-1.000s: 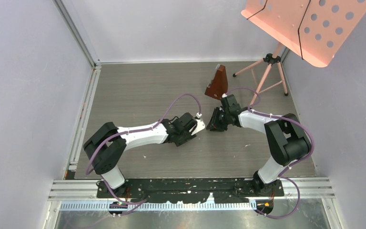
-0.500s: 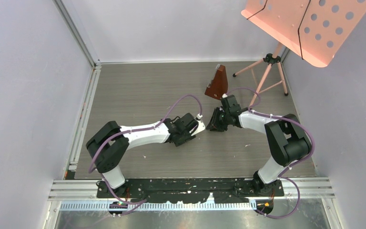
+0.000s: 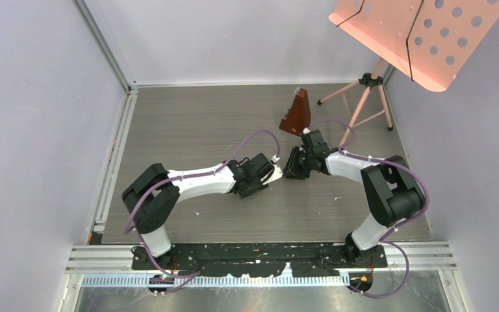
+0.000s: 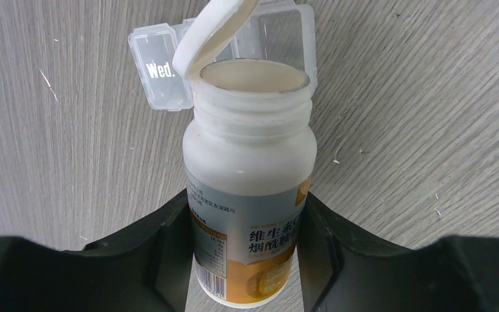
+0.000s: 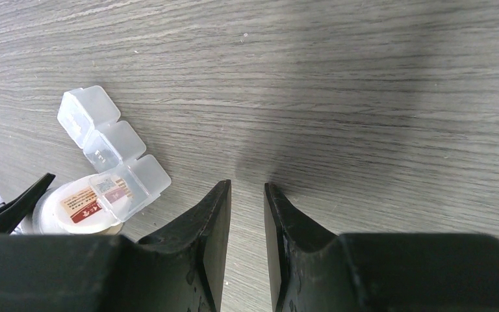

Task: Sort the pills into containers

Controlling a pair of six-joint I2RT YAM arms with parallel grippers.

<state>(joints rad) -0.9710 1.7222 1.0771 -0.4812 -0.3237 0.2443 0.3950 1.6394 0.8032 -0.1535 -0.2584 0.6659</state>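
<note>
The table [image 3: 188, 123] is showing grey wood grain with fine pale streaks. The bottle [image 4: 250, 162] is showing white, its label running orange and grey with black characters and a barcode. Its mouth is showing beige, and its cap [image 4: 214, 29] is showing white. The box [image 4: 159, 68] is looking clear and frosted, with white "Wed." lettering on one lid. The left gripper [image 4: 247, 201] and right gripper [image 5: 247, 188] are showing matte black. The arms [image 3: 198, 182] are wearing white and black, with purple cables [image 3: 247, 140]. The metronome [image 3: 297, 114] is showing reddish brown. The stand [image 3: 416, 32] is showing salmon pink, dotted with round holes. The walls [image 3: 32, 117] are looking pale lilac.
</note>
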